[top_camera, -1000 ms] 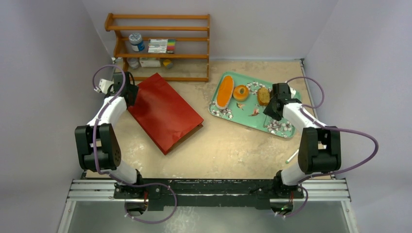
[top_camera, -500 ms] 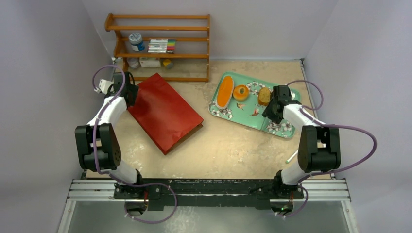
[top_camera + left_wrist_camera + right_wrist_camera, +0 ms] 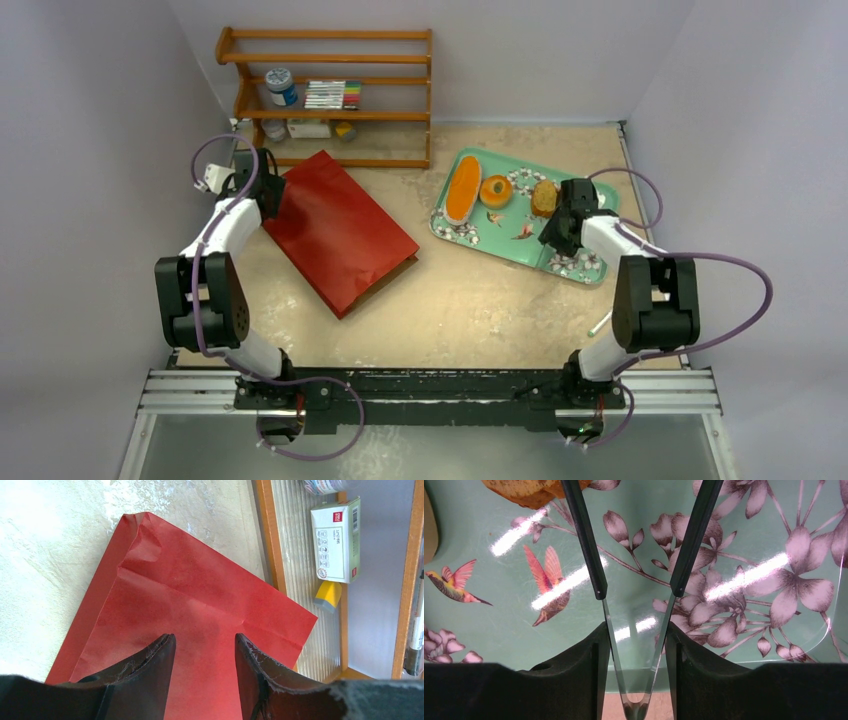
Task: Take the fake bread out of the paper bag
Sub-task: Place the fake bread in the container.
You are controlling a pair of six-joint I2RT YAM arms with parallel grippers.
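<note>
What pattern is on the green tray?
Pink-grey blossoms and hummingbirds on the mint-green tray; clearest in the right wrist view.

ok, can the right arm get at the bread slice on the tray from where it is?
Probably yes. The right gripper holds a pair of tongs over the tray, the slice lies just ahead of it, and nothing else sits between them.

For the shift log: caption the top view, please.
Three bread pieces lie on the tray, right pincer over it; left pincer at the bag.
</note>
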